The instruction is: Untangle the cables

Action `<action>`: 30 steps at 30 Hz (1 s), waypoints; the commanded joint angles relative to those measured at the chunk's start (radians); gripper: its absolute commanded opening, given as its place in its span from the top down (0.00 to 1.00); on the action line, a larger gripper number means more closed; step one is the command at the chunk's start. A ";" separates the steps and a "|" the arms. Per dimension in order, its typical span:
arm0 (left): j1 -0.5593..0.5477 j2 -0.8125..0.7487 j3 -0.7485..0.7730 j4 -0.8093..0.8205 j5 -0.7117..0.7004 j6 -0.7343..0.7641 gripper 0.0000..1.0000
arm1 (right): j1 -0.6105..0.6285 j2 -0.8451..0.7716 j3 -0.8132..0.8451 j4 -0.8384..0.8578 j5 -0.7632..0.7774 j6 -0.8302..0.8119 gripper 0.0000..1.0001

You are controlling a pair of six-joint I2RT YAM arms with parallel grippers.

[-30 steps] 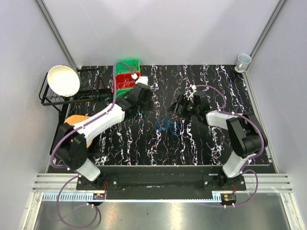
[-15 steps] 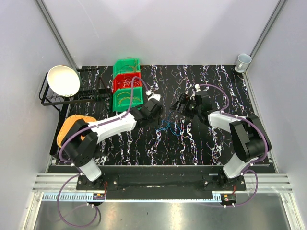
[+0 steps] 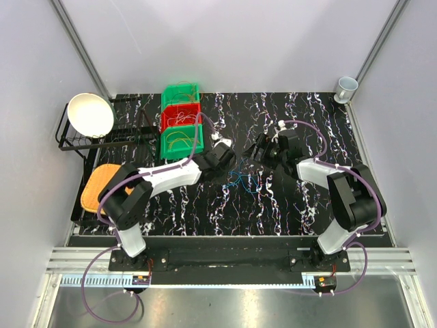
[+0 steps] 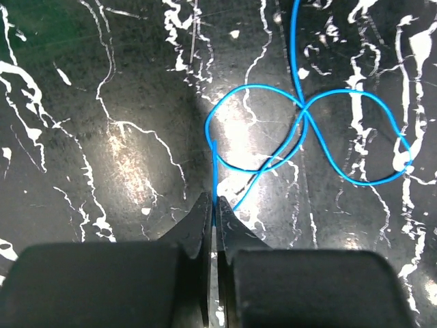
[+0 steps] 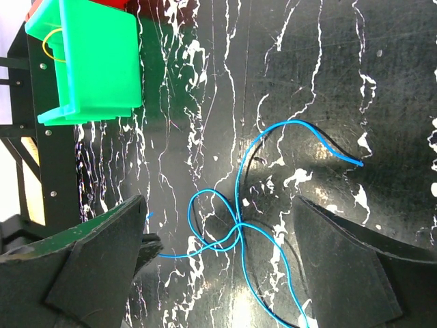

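A blue cable [image 4: 304, 116] lies knotted in loops on the black marbled table, also seen as the blue cable [image 3: 240, 181] and the blue cable [image 5: 239, 225]. My left gripper [image 4: 216, 205] is shut on one end of it, low at the table; from above the left gripper [image 3: 227, 164] sits just left of the tangle. My right gripper [image 5: 218, 201] hangs wide open above the knot with nothing between its fingers; overhead the right gripper [image 3: 258, 147] is up and right of the cable. More thin cables lie in the stacked bins [image 3: 181, 119].
A green bin [image 5: 95, 61] stands left of the tangle, with a red one behind it. A white bowl [image 3: 90, 115] rests on a black rack at the far left, an orange pad [image 3: 102, 181] below it. A cup [image 3: 346, 87] stands at the back right corner.
My left arm swung from the bins down to the blue cable and its jaws closed on the cable's end. The right arm barely moved.
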 commanded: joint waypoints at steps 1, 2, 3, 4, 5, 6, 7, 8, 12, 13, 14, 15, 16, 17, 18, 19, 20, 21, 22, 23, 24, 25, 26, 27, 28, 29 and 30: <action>-0.003 -0.061 0.105 -0.039 0.027 0.037 1.00 | -0.008 -0.063 -0.017 0.033 -0.009 -0.019 0.08; -0.004 -0.079 0.118 -0.056 0.024 0.041 1.00 | -0.008 -0.069 -0.026 0.058 -0.021 -0.019 0.08; -0.004 -0.098 0.147 -0.071 0.018 0.045 1.00 | -0.008 -0.078 -0.033 0.071 -0.030 -0.017 0.08; -0.003 -0.131 0.161 -0.105 0.015 0.054 1.00 | -0.008 -0.095 -0.040 0.085 -0.052 -0.017 0.08; -0.004 -0.147 0.177 -0.120 0.014 0.061 1.00 | -0.009 -0.106 -0.054 0.111 -0.061 -0.016 0.07; -0.004 -0.159 0.210 -0.137 0.014 0.067 1.00 | -0.006 -0.113 -0.059 0.122 -0.069 -0.016 0.07; -0.003 -0.179 0.225 -0.169 0.014 0.076 1.00 | -0.008 -0.126 -0.065 0.128 -0.073 -0.017 0.07; -0.003 -0.188 0.239 -0.183 0.014 0.080 1.00 | -0.008 -0.130 -0.068 0.136 -0.076 -0.017 0.07; -0.004 -0.221 0.303 -0.231 0.016 0.091 1.00 | -0.008 -0.107 -0.059 0.147 -0.113 -0.008 0.07; -0.003 -0.230 0.313 -0.243 0.019 0.096 1.00 | -0.006 -0.094 -0.056 0.151 -0.128 -0.005 0.07; -0.003 -0.234 0.335 -0.249 0.022 0.100 1.00 | -0.008 -0.087 -0.053 0.159 -0.135 0.005 0.07; -0.003 -0.239 0.346 -0.260 0.021 0.105 1.00 | -0.006 -0.078 -0.051 0.162 -0.148 0.010 0.07; -0.004 -0.247 0.355 -0.266 0.019 0.108 1.00 | -0.006 -0.063 -0.048 0.165 -0.153 0.013 0.07; -0.004 -0.251 0.377 -0.271 0.019 0.110 1.00 | -0.006 -0.055 -0.043 0.168 -0.159 0.018 0.07; -0.004 -0.254 0.389 -0.280 0.018 0.116 1.00 | -0.006 -0.048 -0.040 0.170 -0.171 0.021 0.07; -0.004 -0.259 0.401 -0.286 0.018 0.120 1.00 | -0.008 -0.034 -0.037 0.171 -0.178 0.025 0.08; -0.004 -0.260 0.429 -0.291 0.011 0.125 1.00 | -0.006 -0.029 -0.034 0.182 -0.185 0.033 0.08; -0.004 -0.259 0.446 -0.300 0.007 0.136 1.00 | -0.006 -0.024 -0.034 0.188 -0.197 0.038 0.08; -0.004 -0.259 0.466 -0.307 -0.005 0.143 1.00 | -0.006 -0.018 -0.034 0.194 -0.201 0.041 0.08; -0.003 -0.257 0.501 -0.315 -0.010 0.149 1.00 | -0.008 -0.015 -0.033 0.196 -0.202 0.044 0.08; -0.003 -0.257 0.518 -0.327 -0.018 0.163 1.00 | -0.006 -0.014 -0.033 0.196 -0.205 0.042 0.07; -0.003 -0.257 0.535 -0.332 -0.024 0.169 1.00 | -0.006 -0.009 -0.031 0.193 -0.205 0.044 0.08; -0.003 -0.257 0.561 -0.335 -0.028 0.174 1.00 | -0.006 -0.006 -0.028 0.191 -0.205 0.041 0.08; -0.003 -0.257 0.575 -0.340 -0.030 0.182 1.00 | -0.005 -0.003 -0.023 0.187 -0.208 0.042 0.08; -0.003 -0.257 0.586 -0.341 -0.030 0.186 1.00 | -0.006 0.009 -0.020 0.182 -0.208 0.044 0.08; -0.003 -0.256 0.605 -0.341 -0.027 0.186 1.00 | -0.006 0.018 -0.011 0.170 -0.210 0.045 0.08; -0.003 -0.253 0.613 -0.343 -0.025 0.191 1.00 | -0.006 0.026 -0.007 0.167 -0.213 0.050 0.08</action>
